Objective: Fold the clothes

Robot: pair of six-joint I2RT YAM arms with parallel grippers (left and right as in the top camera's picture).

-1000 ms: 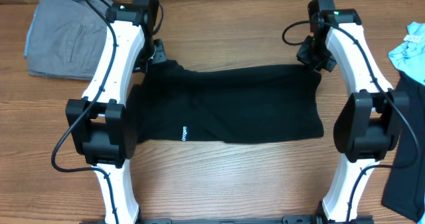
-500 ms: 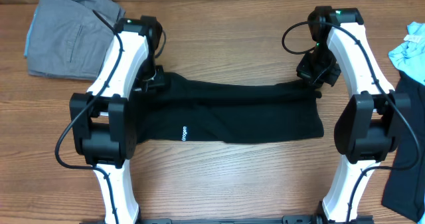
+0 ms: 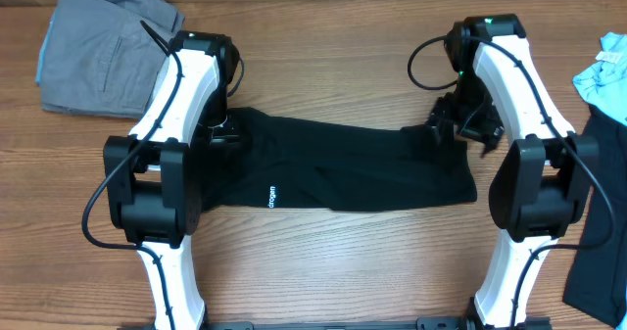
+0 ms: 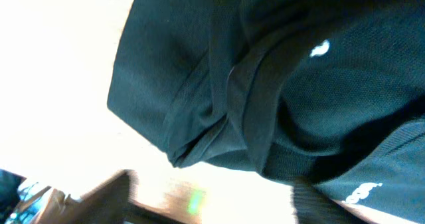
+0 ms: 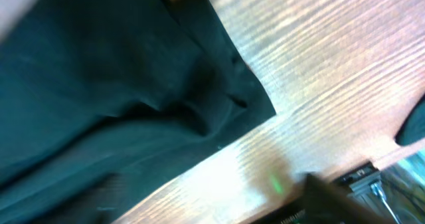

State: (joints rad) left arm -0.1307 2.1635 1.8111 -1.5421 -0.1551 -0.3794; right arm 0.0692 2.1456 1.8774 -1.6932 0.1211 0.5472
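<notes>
Fingers of your left gripper hide under the arm at the black shirt's left end — apart or together, you cannot tell. A grey garment lies far left. The shirt stretches across the table. Your right gripper is at its upper right corner — fingers equally unclear. A light blue garment lies far right.
</notes>
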